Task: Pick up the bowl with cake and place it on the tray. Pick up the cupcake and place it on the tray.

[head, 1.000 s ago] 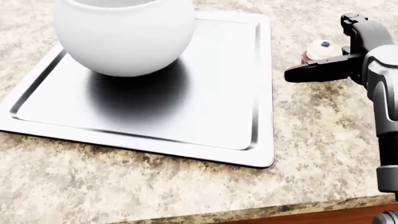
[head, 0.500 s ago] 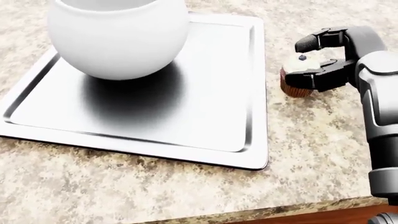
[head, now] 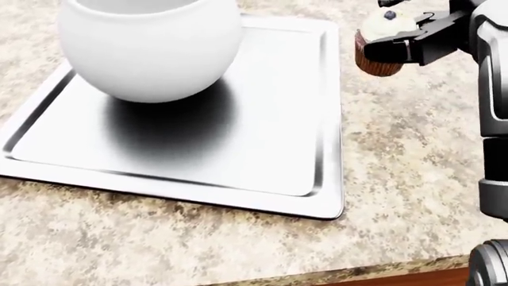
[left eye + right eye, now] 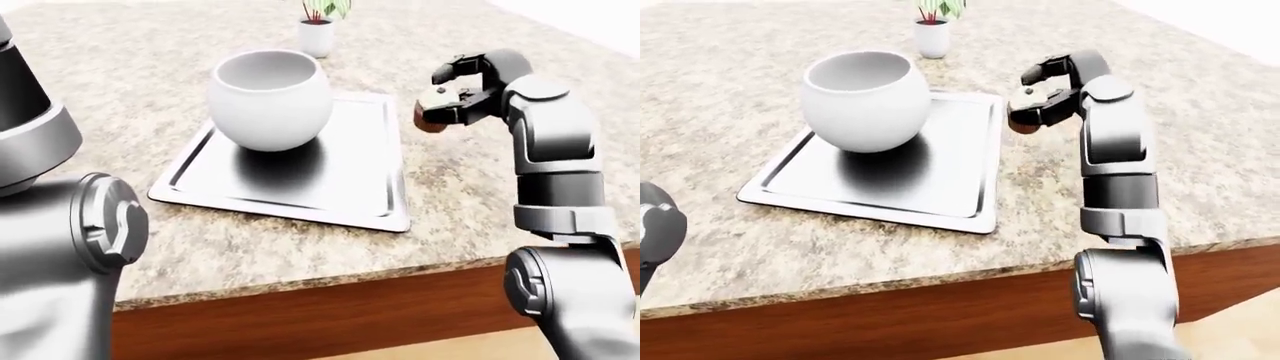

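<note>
The white bowl (image 4: pixel 270 97) stands upright on the silver tray (image 4: pixel 350 176), toward the tray's upper left; its contents are hidden by its wall. My right hand (image 3: pixel 386 27) is shut on the cupcake (image 3: pixel 378 53), which has a brown wrapper, white frosting and a dark berry. The hand holds it above the counter, just right of the tray's upper right corner. The cupcake also shows in the right-eye view (image 4: pixel 1024 122). My left hand does not show; only the left arm (image 4: pixel 60 247) fills the left-eye view's left side.
The speckled stone counter (image 4: pixel 480 195) has a wooden front edge (image 4: pixel 330 315) at the bottom. A small potted plant (image 4: pixel 932 30) stands beyond the tray at the top. My right forearm (image 4: pixel 1118 165) rises from the lower right.
My right hand closed on the cupcake and lifted it off the counter, carrying it up in the head view beside the tray's right edge. The bowl and tray have not moved.
</note>
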Controlling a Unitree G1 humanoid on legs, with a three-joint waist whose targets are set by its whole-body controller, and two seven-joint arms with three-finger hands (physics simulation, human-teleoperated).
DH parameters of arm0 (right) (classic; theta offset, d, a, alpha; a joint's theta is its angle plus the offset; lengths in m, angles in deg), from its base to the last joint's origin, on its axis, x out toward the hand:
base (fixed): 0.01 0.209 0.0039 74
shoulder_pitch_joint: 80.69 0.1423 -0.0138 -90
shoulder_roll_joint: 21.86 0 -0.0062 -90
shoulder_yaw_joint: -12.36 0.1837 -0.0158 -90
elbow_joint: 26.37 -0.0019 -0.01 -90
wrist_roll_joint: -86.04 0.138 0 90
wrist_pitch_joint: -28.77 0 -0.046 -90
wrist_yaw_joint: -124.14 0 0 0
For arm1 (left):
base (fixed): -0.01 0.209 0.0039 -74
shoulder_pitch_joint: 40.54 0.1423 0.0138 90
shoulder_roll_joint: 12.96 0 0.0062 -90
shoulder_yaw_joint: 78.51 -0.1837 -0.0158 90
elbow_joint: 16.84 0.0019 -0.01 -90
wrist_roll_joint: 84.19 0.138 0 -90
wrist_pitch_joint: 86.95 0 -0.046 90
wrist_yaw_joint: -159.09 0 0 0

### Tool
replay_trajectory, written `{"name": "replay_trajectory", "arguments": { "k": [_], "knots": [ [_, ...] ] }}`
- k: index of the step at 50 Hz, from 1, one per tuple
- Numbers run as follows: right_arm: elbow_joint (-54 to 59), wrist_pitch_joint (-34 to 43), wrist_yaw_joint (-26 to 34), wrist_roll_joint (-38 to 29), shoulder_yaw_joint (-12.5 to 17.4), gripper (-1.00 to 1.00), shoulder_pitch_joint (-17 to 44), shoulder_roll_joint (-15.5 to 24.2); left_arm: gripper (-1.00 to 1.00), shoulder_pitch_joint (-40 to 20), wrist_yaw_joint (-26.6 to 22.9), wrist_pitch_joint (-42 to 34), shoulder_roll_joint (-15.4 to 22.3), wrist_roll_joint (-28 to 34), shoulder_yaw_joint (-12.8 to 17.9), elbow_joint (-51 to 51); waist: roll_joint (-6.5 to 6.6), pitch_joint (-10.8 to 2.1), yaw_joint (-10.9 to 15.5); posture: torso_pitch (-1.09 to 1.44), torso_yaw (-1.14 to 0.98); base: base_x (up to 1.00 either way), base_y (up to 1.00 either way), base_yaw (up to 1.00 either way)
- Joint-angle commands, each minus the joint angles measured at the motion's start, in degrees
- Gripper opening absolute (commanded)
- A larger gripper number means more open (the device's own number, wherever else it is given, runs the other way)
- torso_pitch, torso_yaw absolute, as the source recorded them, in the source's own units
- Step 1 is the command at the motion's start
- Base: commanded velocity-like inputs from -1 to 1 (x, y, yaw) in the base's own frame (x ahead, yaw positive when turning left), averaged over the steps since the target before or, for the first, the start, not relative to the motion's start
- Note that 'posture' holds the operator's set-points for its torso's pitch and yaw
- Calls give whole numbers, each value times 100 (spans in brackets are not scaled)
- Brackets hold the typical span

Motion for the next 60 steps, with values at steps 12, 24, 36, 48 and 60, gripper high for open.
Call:
{"name": "replay_trajectory", "arguments": {
  "k": [12,24,36,48,60],
  "knots": [
    [-864,400,263,-222,-286,-96,429,-600,100,-266,3,167,95,-4,19,-6,68,-144,8,0,0,0,0,0],
    [-1666,582,482,-564,-539,-96,-104,-1095,100,-119,19,209,76,6,44,-58,90,-146,-7,0,0,0,0,0],
    [-2185,699,664,-824,-606,-97,-488,-1367,100,-40,58,195,29,16,37,-138,118,-148,-13,0,0,0,0,0],
    [-2287,708,883,-1034,-660,-97,-590,-1402,100,-96,65,224,8,42,-3,-76,125,-158,-23,0,0,0,0,0],
    [-2475,685,1018,-1238,-728,-96,-797,-1567,100,15,70,222,-6,68,28,-166,136,-167,-35,0,0,0,0,0]
  ]
}}
